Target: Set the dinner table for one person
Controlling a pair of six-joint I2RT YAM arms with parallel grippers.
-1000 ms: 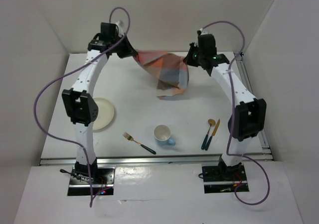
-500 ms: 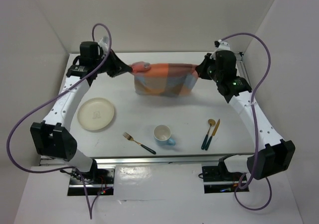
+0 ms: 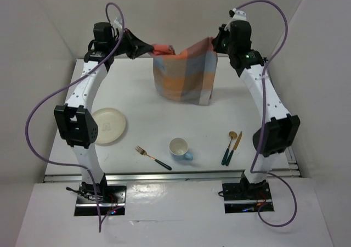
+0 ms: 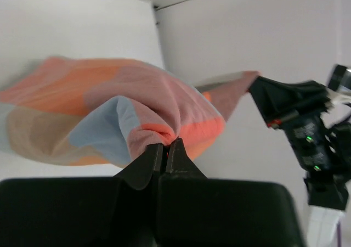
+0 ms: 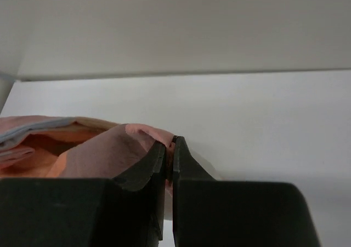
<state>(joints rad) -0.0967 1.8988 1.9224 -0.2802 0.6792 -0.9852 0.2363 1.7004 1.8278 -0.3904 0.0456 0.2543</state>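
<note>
Risk: left gripper [image 4: 165, 144] and right gripper [image 5: 169, 142] pinch only cloth [image 3: 185, 77] corners, so a slip drops it onto the table

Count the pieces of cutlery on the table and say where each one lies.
3. The fork lies just left of the mug; the spoon and the knife lie side by side to the mug's right, spoon on the left. The raised cloth may hide others.
</note>
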